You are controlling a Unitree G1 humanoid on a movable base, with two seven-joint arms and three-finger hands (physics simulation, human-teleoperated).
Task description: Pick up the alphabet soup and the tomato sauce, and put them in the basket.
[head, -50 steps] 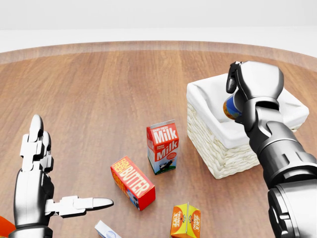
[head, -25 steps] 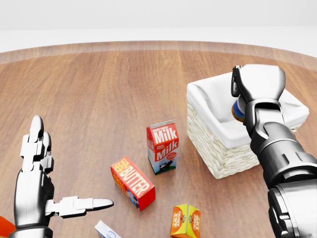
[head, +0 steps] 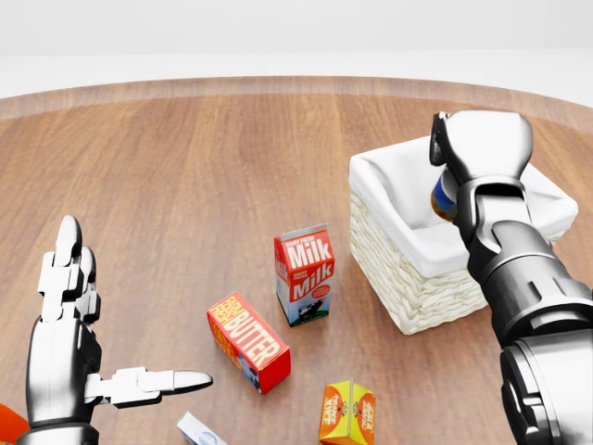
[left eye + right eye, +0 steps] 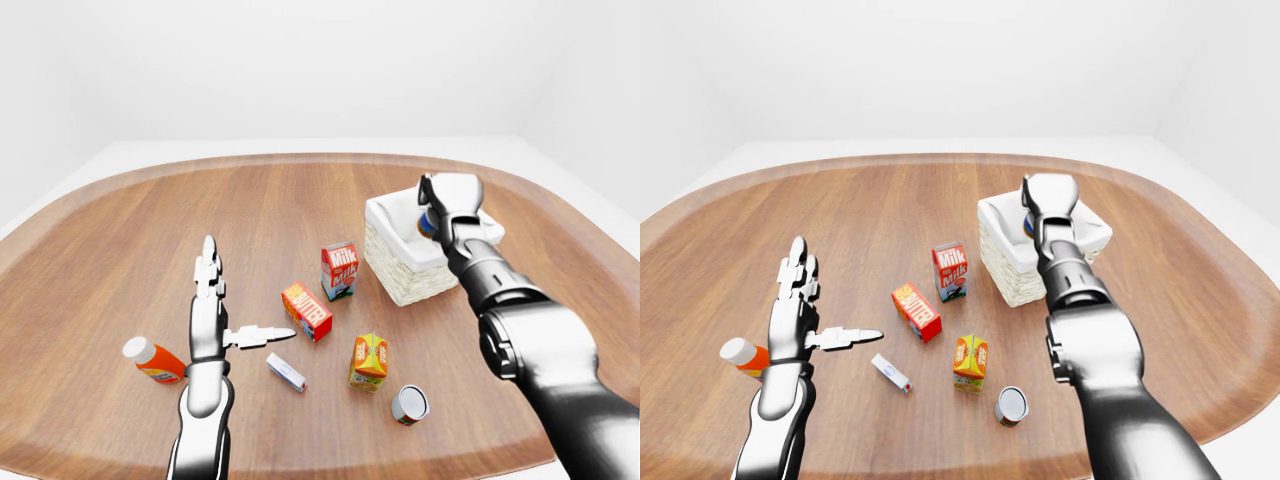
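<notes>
A white-lined wicker basket stands on the right of the wooden table. My right hand hangs over its opening, fingers shut round a blue and orange can held just above the white lining; its label is too small to read. A second can with a grey lid stands alone near the bottom of the left-eye view, below the basket. My left hand hovers at the lower left, open with fingers straight and thumb out, holding nothing.
A milk carton, a red butter box and an orange juice carton sit between the hands. An orange bottle and a small white box lie near my left hand. The table's far edge is straight.
My right hand has carried the can a little to the right, further over the basket's opening, dipping and then rising slightly. The left hand and the items on the table have not moved.
</notes>
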